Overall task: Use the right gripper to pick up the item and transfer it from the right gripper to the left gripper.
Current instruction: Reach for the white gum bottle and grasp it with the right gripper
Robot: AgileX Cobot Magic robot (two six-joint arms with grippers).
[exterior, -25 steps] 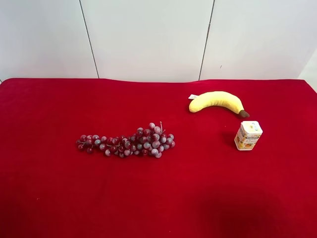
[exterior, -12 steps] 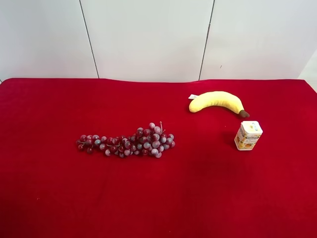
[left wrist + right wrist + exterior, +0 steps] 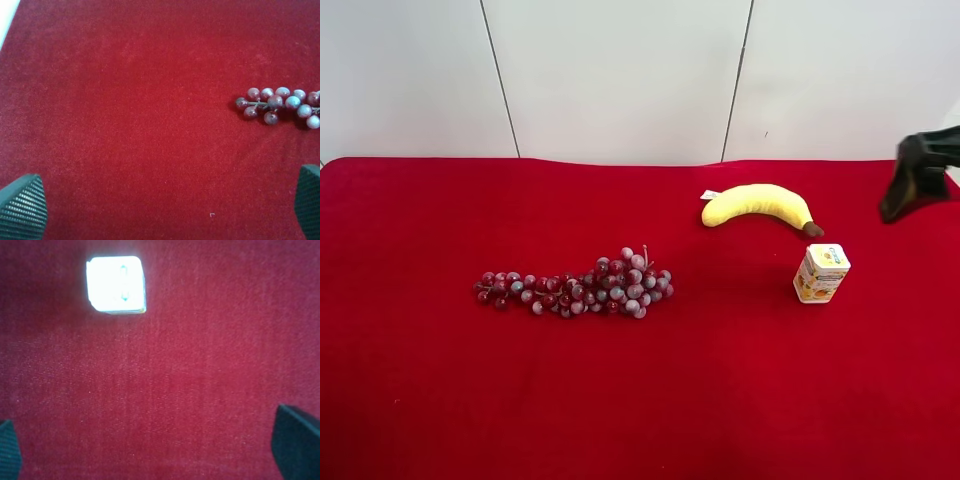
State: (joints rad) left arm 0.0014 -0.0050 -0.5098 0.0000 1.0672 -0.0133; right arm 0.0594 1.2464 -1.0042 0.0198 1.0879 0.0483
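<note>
Change: black arm part (image 3: 918, 175) now in at ext high view's right edge, near far right corner of red cloth (image 3: 720, 400); not there 0.5 s ago
Unchanged: carton (image 3: 821, 273), banana (image 3: 757, 203), grapes (image 3: 582, 287) in same spots as before
Carton: upright on cloth, right side of ext view, just in front of banana's brown tip, not touching it; well apart from grapes; nothing grips it
Carton contents: can't tell, top looks shut; in R wrist view carton (image 3: 116, 285) shows only a washed-out white top
R gripper (image 3: 152, 452): fingers wide, only tips seen at frame corners, nothing betw them but cloth; carton well ahead of tips, off to one side
L gripper (image 3: 165, 205): fingers wide, ribbed pads (image 3: 22, 207) showing, bare cloth betw; end of grapes (image 3: 280, 102) ahead, nearer one tip, not touching
Banana: lies flat, curved, behind carton
Grapes: bunch lying mid-cloth, lengthwise across ext view
</note>
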